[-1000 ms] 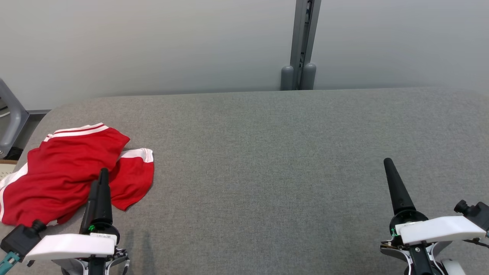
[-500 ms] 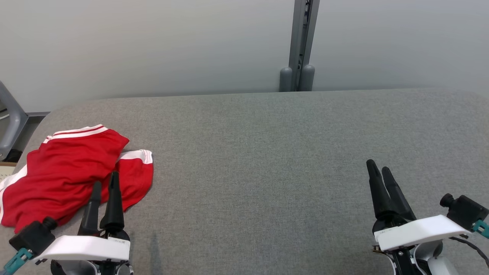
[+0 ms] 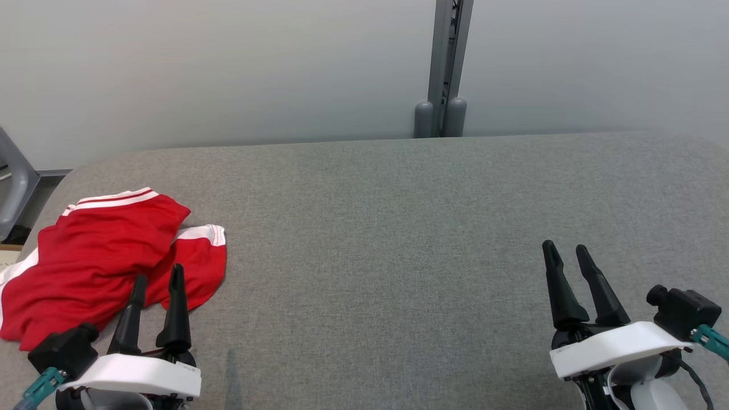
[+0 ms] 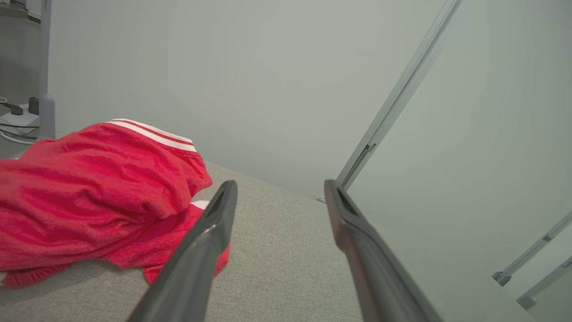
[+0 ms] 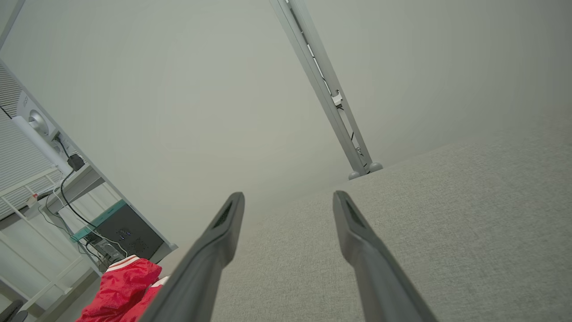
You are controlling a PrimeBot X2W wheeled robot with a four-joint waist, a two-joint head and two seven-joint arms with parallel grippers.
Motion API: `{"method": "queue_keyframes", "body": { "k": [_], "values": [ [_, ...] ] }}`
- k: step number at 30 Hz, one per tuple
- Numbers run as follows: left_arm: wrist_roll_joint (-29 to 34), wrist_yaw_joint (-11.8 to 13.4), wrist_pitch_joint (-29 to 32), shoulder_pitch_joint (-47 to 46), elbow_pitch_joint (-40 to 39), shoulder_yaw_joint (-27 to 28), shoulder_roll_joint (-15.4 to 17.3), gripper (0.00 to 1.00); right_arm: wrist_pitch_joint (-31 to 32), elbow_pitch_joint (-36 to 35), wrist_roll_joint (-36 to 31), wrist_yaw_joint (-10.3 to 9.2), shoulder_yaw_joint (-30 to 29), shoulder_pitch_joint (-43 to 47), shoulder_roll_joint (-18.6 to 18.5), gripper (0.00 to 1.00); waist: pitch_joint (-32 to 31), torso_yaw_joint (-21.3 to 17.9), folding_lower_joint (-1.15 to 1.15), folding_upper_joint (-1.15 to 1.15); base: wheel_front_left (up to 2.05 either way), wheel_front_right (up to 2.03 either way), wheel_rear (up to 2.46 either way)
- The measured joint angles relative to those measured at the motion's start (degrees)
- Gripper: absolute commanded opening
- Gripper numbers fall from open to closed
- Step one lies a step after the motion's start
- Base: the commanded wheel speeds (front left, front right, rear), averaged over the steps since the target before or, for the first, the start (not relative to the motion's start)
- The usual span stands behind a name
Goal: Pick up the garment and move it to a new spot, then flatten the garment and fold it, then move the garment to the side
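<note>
The garment (image 3: 97,259) is a crumpled red pair of shorts with white stripes, lying at the left end of the grey table (image 3: 398,228). It also appears as the red heap (image 4: 98,197) in the left wrist view and the small red garment (image 5: 125,290) far off in the right wrist view. My left gripper (image 3: 158,273) stands open at the lower left, its fingertips over the garment's near edge, nothing between them. My right gripper (image 3: 565,248) is open at the lower right over bare cloth, far from the garment.
A grey post (image 3: 443,68) with two rounded feet stands behind the table against the pale wall. The wall panel's grey end post stands past the left edge. Shelving with cables and a dark box (image 5: 120,230) lies beyond the table's left end.
Both grippers have rolled in place, so their two fingers now show side by side. The garment has not moved; the camera shifted slightly.
</note>
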Motion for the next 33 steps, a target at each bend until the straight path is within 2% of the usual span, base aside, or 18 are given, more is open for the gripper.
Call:
{"method": "queue_keyframes", "body": {
  "k": [10, 33],
  "values": [
    [5.9, 0.0, -1.2, 0.1, 0.8, 0.2, -0.2, 1.0, -1.3, 0.3, -7.2, 0.0, 0.0, -0.2, -0.1, 1.0, -0.1, -0.1, 0.0, 0.0, 0.0, 0.0, 0.0],
    [17.3, -0.4, -4.1, 0.4, 0.7, 0.5, -0.7, 1.0, -4.2, 1.4, -18.6, 0.01, 0.5, -0.8, -0.2, 1.0, -0.4, -0.4, 0.0, 0.0, 0.0, 0.0, 0.0]
  ]
}}
